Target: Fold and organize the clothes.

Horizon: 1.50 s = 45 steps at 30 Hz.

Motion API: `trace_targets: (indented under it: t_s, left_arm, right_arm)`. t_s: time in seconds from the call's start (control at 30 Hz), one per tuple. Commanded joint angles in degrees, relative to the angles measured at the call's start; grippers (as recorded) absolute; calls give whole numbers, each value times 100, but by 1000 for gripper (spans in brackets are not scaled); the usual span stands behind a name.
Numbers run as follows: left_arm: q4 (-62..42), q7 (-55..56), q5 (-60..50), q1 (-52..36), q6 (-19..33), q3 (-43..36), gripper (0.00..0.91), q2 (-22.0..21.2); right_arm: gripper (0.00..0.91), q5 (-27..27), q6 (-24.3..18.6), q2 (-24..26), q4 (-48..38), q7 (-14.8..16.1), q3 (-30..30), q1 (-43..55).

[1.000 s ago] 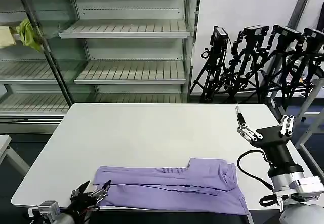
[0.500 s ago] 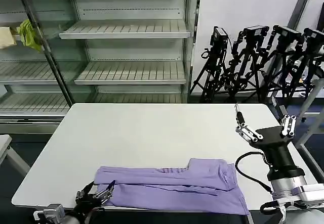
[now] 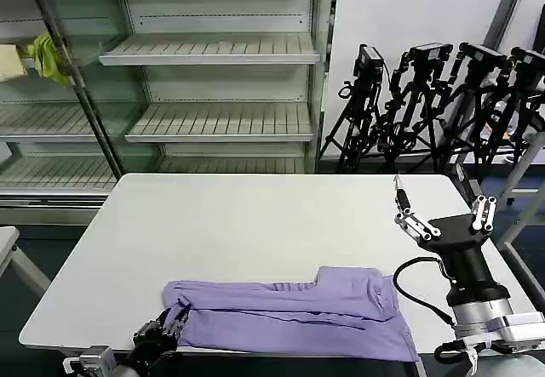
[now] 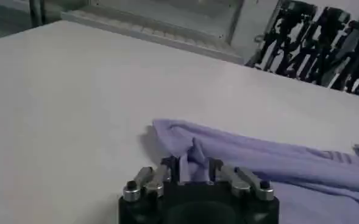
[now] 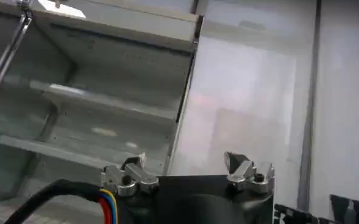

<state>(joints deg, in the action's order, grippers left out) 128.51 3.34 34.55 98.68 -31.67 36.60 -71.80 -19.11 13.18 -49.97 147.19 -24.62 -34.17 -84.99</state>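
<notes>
Left hand (image 4: 194, 172) pinched on T-shirt (image 3: 289, 309) corner at near bench (image 3: 255, 224) edge.
Recommend confirming both layers before lifting; right hand (image 3: 443, 219) raised, fingers apart.

You have the folded T-shirt (image 3: 289, 309) lying along the near edge of the table (image 3: 255, 215), stretched left to right. Your left gripper (image 3: 167, 326) sits at the shirt's left end, at the table's near-left edge, fingers pinched on the fabric there (image 4: 188, 173). Your right gripper (image 3: 443, 215) is raised above the table's right side, just behind the shirt's right end, fingers spread and touching nothing. Shelves (image 3: 213, 122) stand behind the table, tripods (image 3: 434, 105) behind its right side.
</notes>
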Motion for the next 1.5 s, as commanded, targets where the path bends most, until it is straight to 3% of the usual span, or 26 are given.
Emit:
trace_targets:
  t_s: [0.03, 0.43, 0.9, 1.5]
  left_arm:
    - [-21, -12, -86, -28, 49, -19, 10, -84]
    - [-219, -32, -94, -374, 163, 155, 0, -166]
    - [-1115, -28, 129, -949, 173, 1110, 0, 380]
    - [-1346, 23, 146, -888, 205, 1966, 0, 602]
  right_arm:
    - [907, 84, -28, -31, 136, -7, 67, -21]
    - [907, 250, -71, -120, 142, -6, 233, -75]
    - [907, 255, -106, -143, -17, 52, 448, 138]
    - [907, 251, -184, -154, -84, 124, 579, 153]
